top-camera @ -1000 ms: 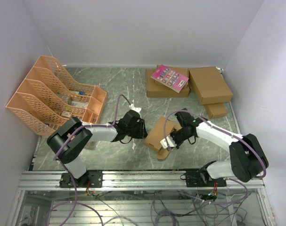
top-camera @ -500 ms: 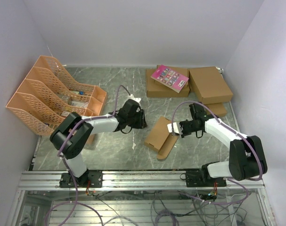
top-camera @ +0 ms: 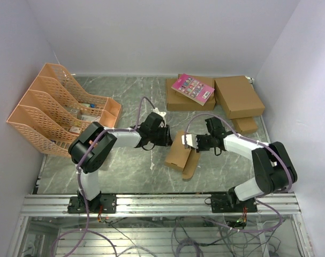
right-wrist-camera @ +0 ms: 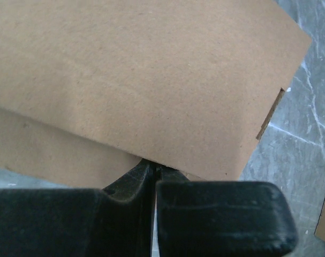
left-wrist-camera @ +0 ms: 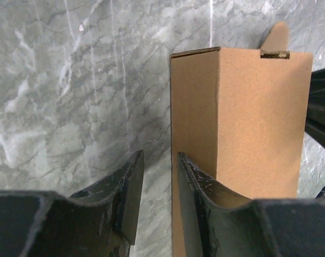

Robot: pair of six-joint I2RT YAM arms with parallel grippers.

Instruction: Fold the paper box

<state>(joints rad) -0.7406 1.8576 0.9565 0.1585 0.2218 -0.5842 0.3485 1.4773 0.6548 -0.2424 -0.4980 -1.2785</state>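
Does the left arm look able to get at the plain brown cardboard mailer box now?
Likely yes: the open left gripper sits right at the edge of the plain brown cardboard mailer box, nothing between them; the shut right gripper is at its other side.

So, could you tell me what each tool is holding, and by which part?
It cannot be told: the right tool, shut, disappears under a panel edge of the paper box; the left tool stands open by its side.

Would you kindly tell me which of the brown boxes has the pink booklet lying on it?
The wide flat box at the back, leftmost of those near the far wall: it alone has the pink booklet lying on its top.
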